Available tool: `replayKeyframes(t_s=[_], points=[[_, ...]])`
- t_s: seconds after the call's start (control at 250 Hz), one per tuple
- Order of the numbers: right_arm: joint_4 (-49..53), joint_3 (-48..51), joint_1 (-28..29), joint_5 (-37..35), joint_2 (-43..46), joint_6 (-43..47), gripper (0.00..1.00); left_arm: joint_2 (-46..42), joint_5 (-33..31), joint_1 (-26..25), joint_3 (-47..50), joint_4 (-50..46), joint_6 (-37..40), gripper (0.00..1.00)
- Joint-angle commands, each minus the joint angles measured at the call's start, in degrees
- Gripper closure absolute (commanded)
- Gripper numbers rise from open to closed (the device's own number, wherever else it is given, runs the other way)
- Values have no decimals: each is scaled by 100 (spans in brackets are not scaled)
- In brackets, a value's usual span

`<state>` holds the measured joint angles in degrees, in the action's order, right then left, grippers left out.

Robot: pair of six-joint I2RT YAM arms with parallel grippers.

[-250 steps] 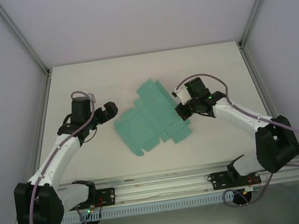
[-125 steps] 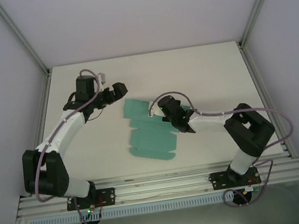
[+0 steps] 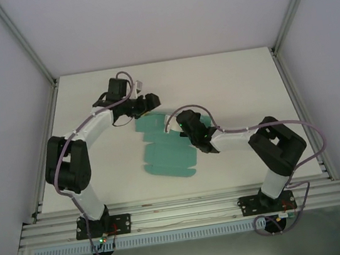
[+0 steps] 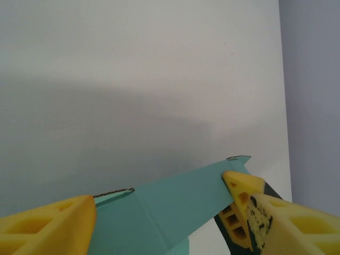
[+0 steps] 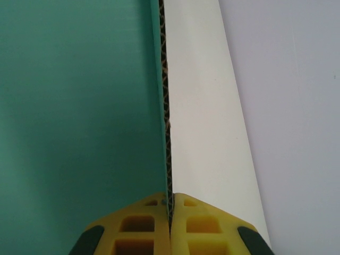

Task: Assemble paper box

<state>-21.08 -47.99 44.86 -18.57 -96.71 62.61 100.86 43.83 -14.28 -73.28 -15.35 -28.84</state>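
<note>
paper box (image 3: 164, 157) | teal die-cut card sheet | unfolded, far side held up | mid table (image 3: 233, 80)

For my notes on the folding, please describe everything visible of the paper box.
The paper box is an unfolded teal-green die-cut sheet of corrugated card with flaps and tabs, its far side held up off the white table. The right gripper is shut on one edge; the left gripper, fingers apart, straddles a far flap.

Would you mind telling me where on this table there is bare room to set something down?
Bare: the far right of the table, beyond the right arm, and the strip between the left arm and the paper box. Crowded: the middle, where the left hand and right hand meet at the box.
</note>
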Motion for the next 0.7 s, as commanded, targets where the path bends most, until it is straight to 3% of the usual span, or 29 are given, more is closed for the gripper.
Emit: replayKeyframes(t_s=[0.0,0.268,0.532,0.696], points=[[-62,-97,26,-199,86,-212,96,-82,215,-139,181,19,-118,27],[-396,-61,64,-168,-21,-445,96,-58,405,-409,375,646,-664,39],[-652,41,155,-158,-89,-469,96,214,320,-471,393,1471,-1472,69],[-632,80,160,-204,-34,-517,97,180,117,-492,439,1389,-1465,75]])
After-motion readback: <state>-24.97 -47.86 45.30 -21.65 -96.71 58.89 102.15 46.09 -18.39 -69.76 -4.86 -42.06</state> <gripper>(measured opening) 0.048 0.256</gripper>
